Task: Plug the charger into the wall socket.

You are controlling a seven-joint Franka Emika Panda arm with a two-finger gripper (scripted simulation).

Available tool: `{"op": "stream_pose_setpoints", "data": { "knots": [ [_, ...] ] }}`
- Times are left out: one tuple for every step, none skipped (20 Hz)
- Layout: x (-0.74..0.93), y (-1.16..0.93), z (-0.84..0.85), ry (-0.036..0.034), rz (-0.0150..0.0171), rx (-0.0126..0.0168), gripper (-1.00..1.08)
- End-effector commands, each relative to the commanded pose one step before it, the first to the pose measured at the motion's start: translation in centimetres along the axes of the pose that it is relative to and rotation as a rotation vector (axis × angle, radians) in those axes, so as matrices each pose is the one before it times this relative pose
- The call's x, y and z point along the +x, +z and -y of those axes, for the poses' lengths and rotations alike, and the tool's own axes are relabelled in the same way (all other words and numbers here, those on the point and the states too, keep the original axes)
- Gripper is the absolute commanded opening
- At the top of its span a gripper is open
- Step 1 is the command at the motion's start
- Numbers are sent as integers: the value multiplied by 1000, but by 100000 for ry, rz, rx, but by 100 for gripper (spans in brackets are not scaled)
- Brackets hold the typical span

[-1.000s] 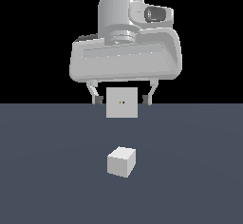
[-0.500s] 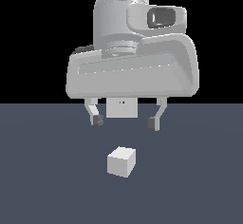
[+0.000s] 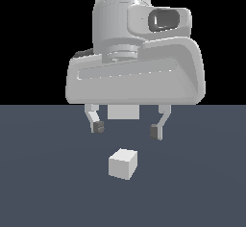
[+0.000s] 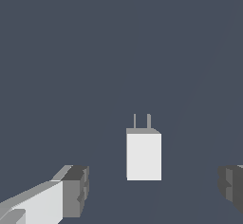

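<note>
Charger [image 3: 123, 164] is my landmark: it sits loose on the dark floor [image 3: 43, 187], a small white-grey cube nearer the camera than my fingers and below them in the exterior view. Going left to right in that view, one dark-padded finger [image 3: 97, 126] hangs off the cube's left, the socket [image 3: 123, 112] shows only as a pale strip behind and above the cube, and the second finger [image 3: 155, 132] hangs off the cube's right. My gripper [image 3: 126, 129] is spread wide and holds nothing; the gap between the pads is plainly broader than the cube. The wrist view shows the same: the charger [image 4: 144, 155] lies between the two pads, touching neither, with two thin prongs [image 4: 142, 121] standing out of one end. As I judge it, very little is done: I am lined up above the cube, no more. Left to do are the descent, closing on the cube, lifting it, turning the prongs toward the socket and pushing them home. The socket's holes are hidden behind my hand, so I cannot check alignment from here. I can read no brand, label or writing on anything.
</note>
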State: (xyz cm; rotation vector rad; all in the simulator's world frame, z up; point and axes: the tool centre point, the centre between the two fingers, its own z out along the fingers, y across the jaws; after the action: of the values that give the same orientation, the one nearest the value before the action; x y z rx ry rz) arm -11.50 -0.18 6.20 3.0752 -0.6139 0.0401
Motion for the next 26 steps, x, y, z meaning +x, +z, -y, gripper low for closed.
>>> {"op": "stream_pose_setpoints", "data": {
  "knots": [
    [-8, 101, -2, 7, 1, -1, 100],
    [-8, 132, 0, 0, 0, 0, 100],
    [-11, 184, 0, 0, 0, 0, 100],
    [-15, 236, -1, 0, 0, 0, 100],
    [-17, 287, -1, 0, 0, 0, 100],
    [-20, 338, -1, 0, 0, 0, 100],
    [-22, 387, -1, 0, 0, 0, 100],
    [-23, 436, 0, 0, 0, 0, 100],
    [-23, 483, 1, 0, 0, 0, 100],
    [-19, 478, 2, 0, 0, 0, 100],
    [-3, 406, -23, 56, -26, 31, 100],
    [-7, 371, 4, 0, 0, 0, 100],
    [-3, 319, 5, 0, 0, 0, 100],
    [0, 267, 5, 0, 0, 0, 100],
    [2, 217, 5, 0, 0, 0, 100],
    [3, 168, 5, 0, 0, 0, 100],
    [3, 120, 4, 0, 0, 0, 100],
    [2, 71, 2, 0, 0, 0, 100],
    [1, 24, 1, 0, 0, 0, 100],
    [0, 0, 0, 0, 0, 0, -100],
    [0, 0, 0, 0, 0, 0, -100],
    [0, 0, 0, 0, 0, 0, -100],
    [0, 0, 0, 0, 0, 0, -100],
    [0, 0, 0, 0, 0, 0, -100],
    [0, 0, 0, 0, 0, 0, -100],
    [0, 0, 0, 0, 0, 0, -100]
  ]
}}
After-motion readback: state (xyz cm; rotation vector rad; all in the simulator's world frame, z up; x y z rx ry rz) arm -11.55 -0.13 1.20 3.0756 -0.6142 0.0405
